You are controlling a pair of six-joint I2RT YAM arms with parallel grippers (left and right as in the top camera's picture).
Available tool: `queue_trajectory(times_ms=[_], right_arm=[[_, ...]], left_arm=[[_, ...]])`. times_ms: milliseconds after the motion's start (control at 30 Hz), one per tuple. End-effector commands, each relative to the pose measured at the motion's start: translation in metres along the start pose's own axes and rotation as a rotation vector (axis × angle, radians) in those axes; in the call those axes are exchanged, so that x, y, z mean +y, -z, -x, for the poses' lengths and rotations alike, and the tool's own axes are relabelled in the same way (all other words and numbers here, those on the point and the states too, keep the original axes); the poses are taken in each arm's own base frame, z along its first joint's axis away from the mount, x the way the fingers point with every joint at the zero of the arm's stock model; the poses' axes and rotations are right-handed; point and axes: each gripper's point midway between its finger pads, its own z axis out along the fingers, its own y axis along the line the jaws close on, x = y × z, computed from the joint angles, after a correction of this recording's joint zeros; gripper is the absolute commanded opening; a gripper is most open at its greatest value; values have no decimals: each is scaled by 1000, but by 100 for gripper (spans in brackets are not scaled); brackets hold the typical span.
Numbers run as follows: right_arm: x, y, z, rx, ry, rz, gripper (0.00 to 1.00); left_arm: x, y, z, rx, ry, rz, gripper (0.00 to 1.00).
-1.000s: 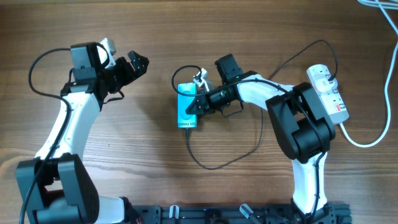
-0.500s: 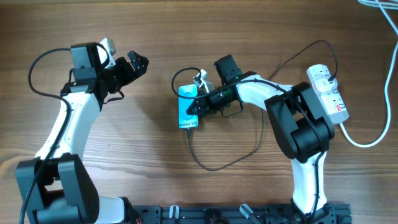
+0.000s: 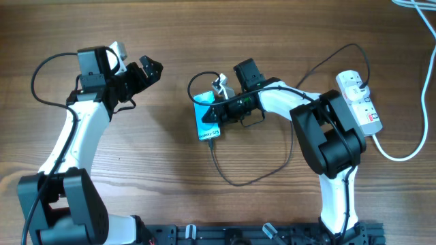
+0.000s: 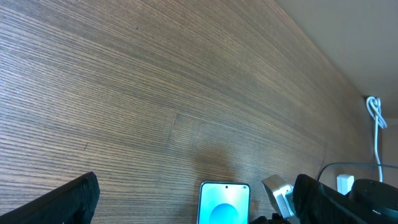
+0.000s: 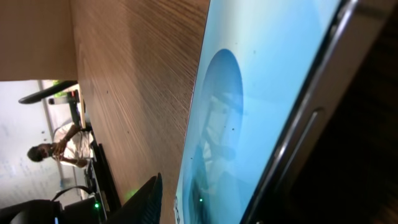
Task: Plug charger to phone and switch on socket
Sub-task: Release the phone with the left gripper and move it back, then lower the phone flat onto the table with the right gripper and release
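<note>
Right gripper (image 3: 216, 113) sits over the phone (image 3: 206, 126), at its top right; I can't tell if it's clamped. Left gripper (image 3: 155, 68) gapes wide, well left of the phone. It's rigid, slick glass, so I'd pinch its long sides; the charger (image 3: 238, 182) trails limp below.

The phone (image 3: 205, 122) lay flat and face up, slightly tilted, its teal screen lit with dark lettering. The charger (image 3: 235, 182), a thin black cable, left the phone's near short end, swept round in a wide loop and reached the far end of the socket (image 3: 362, 103). This white power strip, red-marked at its near end, lay well apart to the right.
</note>
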Motion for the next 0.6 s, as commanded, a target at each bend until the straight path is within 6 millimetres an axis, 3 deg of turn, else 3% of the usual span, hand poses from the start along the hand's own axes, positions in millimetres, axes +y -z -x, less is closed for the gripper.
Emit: queue_trajectory(times_ms=[0, 100, 233, 267, 300, 567], right_arm=[[-30, -4, 2, -25, -66, -140, 43], [-36, -3, 2, -31, -103, -178, 54], [-39, -2, 2, -35, -124, -196, 59], [-40, -2, 2, -36, -125, -199, 79], [-40, -2, 2, -37, -125, -201, 82], [-58, 2, 0, -60, -220, -300, 99]], left_arm=[[1, 1, 3, -11, -11, 7, 100], [1, 1, 3, -11, -10, 6, 100], [1, 1, 3, -11, -11, 6, 100], [1, 1, 3, -11, -11, 6, 100], [1, 1, 3, -11, -11, 6, 100], [1, 1, 3, -11, -10, 6, 100]])
